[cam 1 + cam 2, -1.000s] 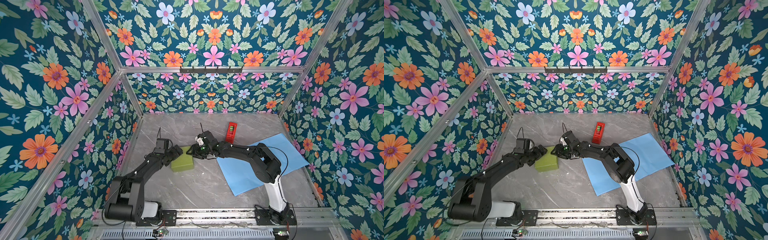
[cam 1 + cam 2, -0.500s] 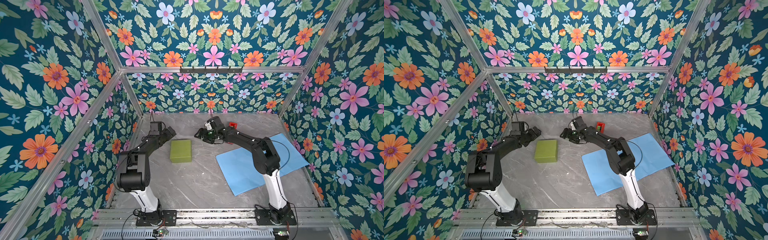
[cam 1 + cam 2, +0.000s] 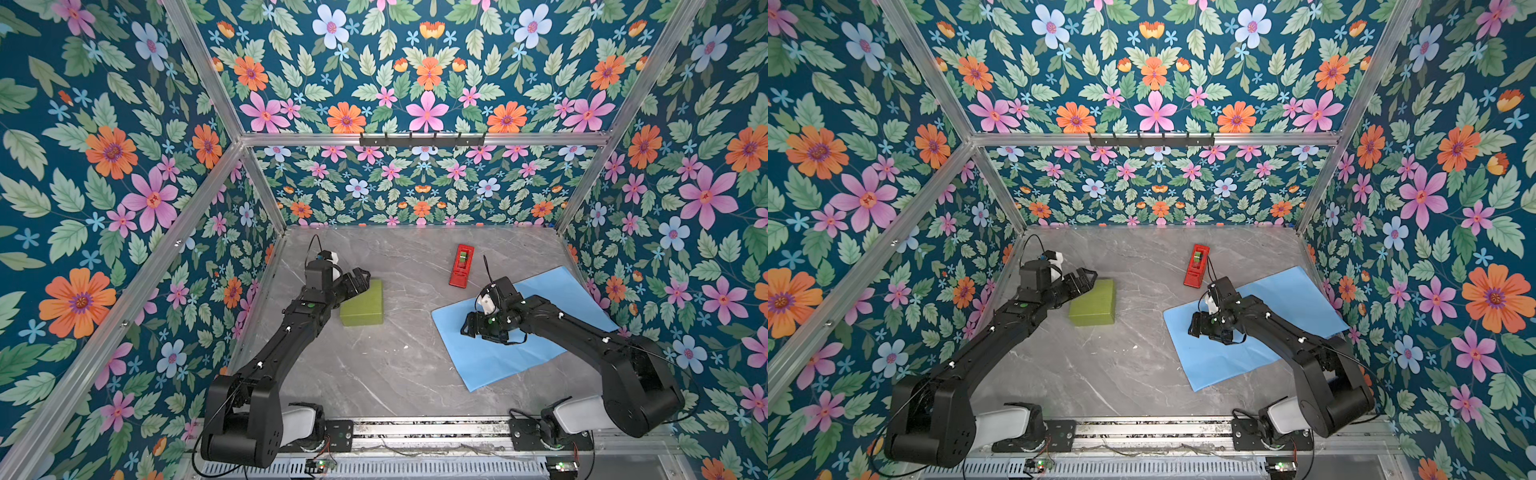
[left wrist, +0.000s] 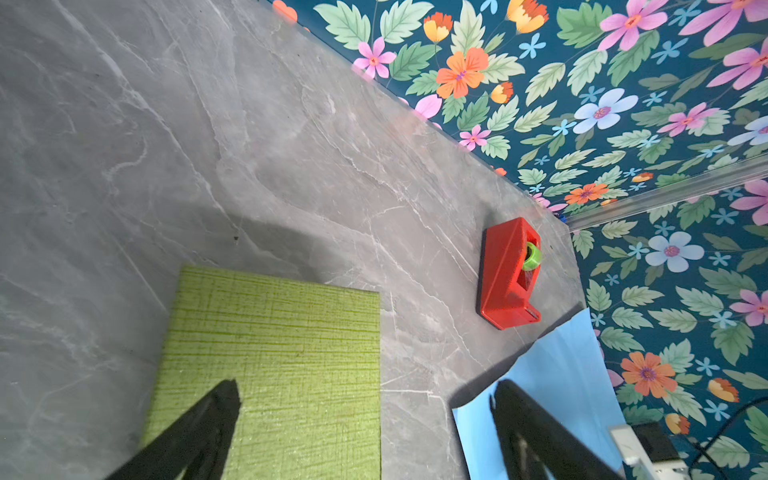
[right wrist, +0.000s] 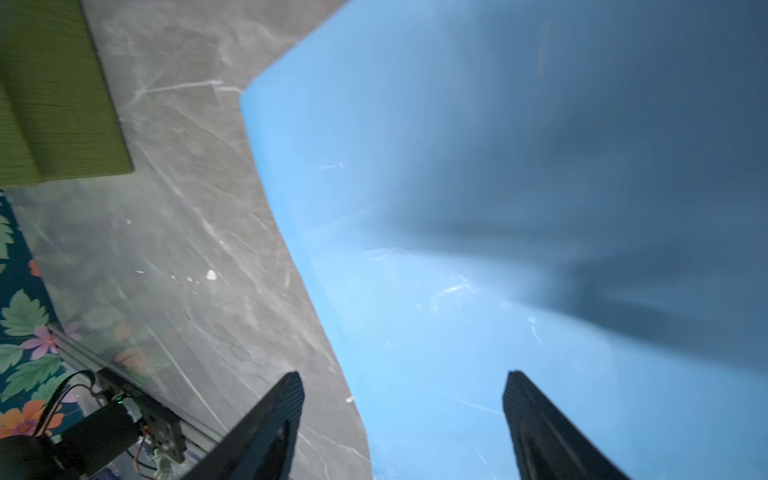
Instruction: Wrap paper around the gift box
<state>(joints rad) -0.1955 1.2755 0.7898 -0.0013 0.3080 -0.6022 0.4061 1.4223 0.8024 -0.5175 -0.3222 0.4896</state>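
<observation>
Wrapping unstarted: gift box (image 3: 361,305) sits bare, left of the flat paper (image 3: 494,365); left gripper (image 3: 358,279) and right gripper (image 3: 468,328) gape empty.

Both top views look steeply down from high up and far off, sharing the whole tabletop (image 3: 395,374). The left wrist view sits close above the gift box (image 4: 270,353), facing past it to the tape dispenser (image 4: 509,274). The right wrist view sits close over the paper, well right of the gift box. Both wrist views share the gift box and paper.
</observation>
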